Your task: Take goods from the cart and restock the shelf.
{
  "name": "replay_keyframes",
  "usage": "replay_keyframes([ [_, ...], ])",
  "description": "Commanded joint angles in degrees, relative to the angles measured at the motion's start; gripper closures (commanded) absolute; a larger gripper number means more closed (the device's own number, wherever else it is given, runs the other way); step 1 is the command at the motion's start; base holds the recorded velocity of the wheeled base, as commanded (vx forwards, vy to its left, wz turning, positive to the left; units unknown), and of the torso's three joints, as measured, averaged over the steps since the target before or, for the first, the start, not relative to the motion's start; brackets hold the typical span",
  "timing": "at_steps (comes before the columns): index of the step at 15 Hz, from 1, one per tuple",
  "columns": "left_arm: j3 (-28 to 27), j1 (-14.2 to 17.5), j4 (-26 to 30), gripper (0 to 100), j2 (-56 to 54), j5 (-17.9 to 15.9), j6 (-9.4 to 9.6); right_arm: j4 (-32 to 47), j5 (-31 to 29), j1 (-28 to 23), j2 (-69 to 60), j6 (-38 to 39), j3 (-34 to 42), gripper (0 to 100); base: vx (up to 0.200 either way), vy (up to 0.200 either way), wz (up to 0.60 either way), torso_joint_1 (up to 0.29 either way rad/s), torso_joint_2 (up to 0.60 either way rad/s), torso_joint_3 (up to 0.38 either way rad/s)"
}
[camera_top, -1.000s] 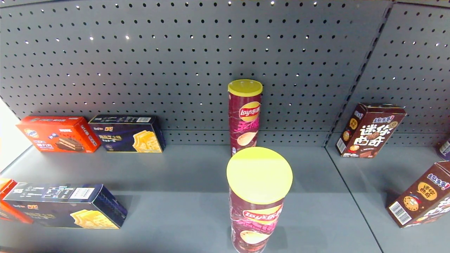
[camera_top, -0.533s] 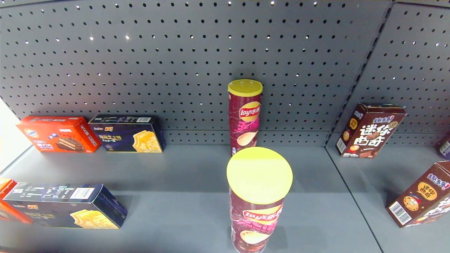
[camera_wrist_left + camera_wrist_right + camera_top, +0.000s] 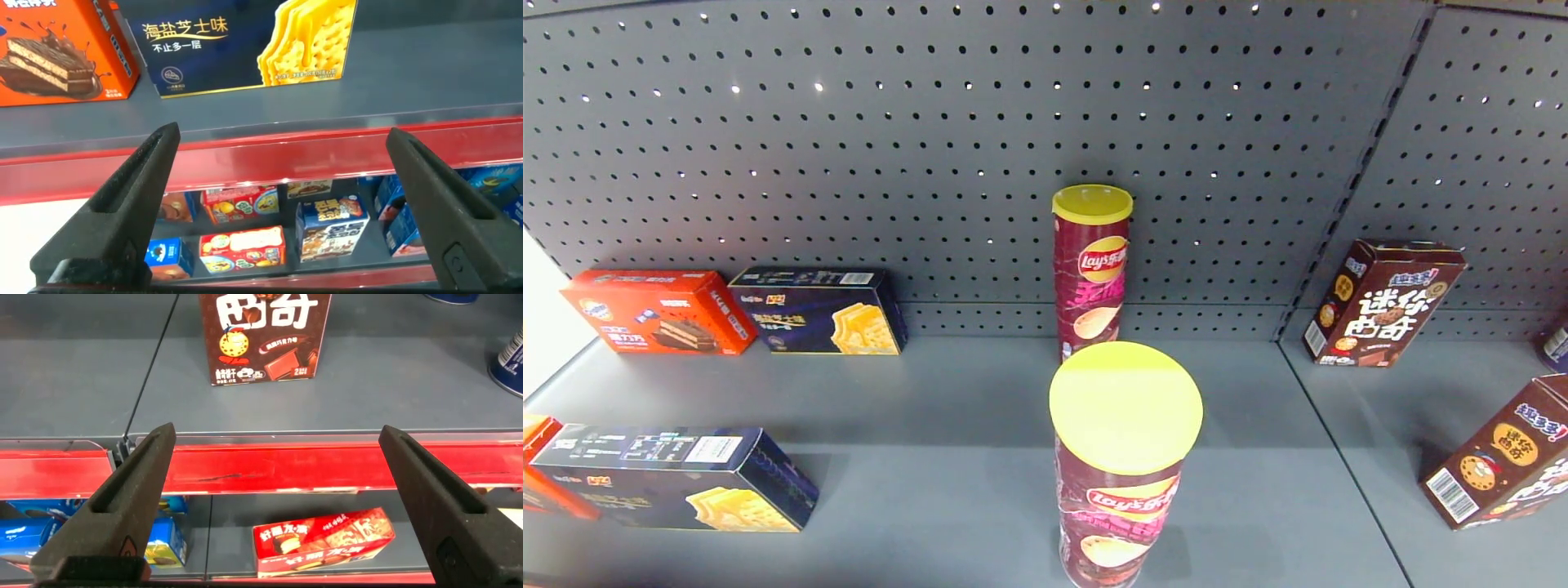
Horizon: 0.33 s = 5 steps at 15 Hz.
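On the grey shelf (image 3: 947,425) two maroon chip cans with yellow lids stand upright: one near the front (image 3: 1123,465), one by the pegboard back (image 3: 1091,265). Navy cracker boxes lie at back left (image 3: 821,310) and front left (image 3: 678,478), beside an orange cake box (image 3: 658,310). Brown cookie boxes stand at the right (image 3: 1380,302) (image 3: 1503,461). My left gripper (image 3: 278,204) is open and holds nothing, in front of the shelf's red edge strip (image 3: 270,155), below the navy cracker box (image 3: 245,45). My right gripper (image 3: 278,498) is open and holds nothing, before the red strip (image 3: 261,465), facing a brown cookie box (image 3: 265,335).
A lower shelf level holds several small snack boxes (image 3: 245,245) and a red box (image 3: 323,539). A seam (image 3: 1339,457) splits the shelf into two bays. Bare shelf lies between the cans and the boxes on either side.
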Motion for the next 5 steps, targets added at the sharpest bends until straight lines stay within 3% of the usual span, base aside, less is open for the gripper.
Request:
replay_keyframes([
  [1, 0.0, 0.0, -0.06, 0, 0.09, -0.01, -0.03, 0.0, -0.04, 0.0, 0.09, -0.01, 0.0, 0, 0.0, 0.0, 0.0, 0.0, 0.0, 0.0],
  [5, 0.0, 0.0, -0.06, 0, 0.09, -0.01, -0.03, 0.0, 0.14, 0.0, 0.09, -0.1, -0.09, 0, 0.0, 0.0, 0.0, 0.0, 0.0, 0.0],
])
